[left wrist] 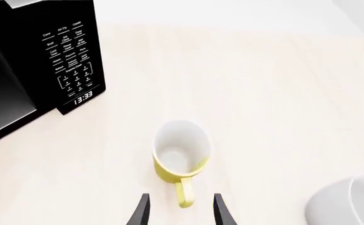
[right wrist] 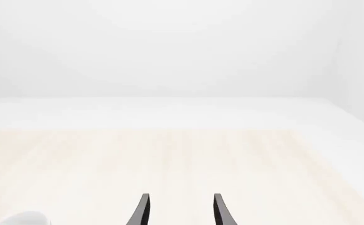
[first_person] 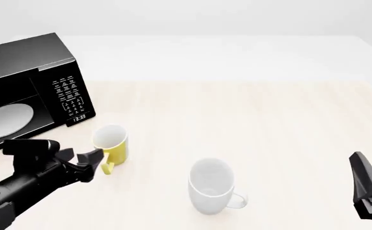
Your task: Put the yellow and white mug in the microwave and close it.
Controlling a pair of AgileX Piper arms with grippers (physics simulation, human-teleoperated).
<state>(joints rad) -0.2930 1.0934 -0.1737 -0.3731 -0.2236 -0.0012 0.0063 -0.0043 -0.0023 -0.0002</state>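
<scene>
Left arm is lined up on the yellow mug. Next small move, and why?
Probably ease the left gripper forward a little, then close on the handle. Its jaws are open, and the handle of the yellow and white mug points back between them, just short of a grasp. The mug stands upright on the table, beside the microwave, whose white plate shows inside. The right gripper is far off.

Glossy black microwave (first_person: 29, 72), smooth glazed yellow and white mug (first_person: 112, 143), pale matt wood-grain table (first_person: 250, 115)
</scene>
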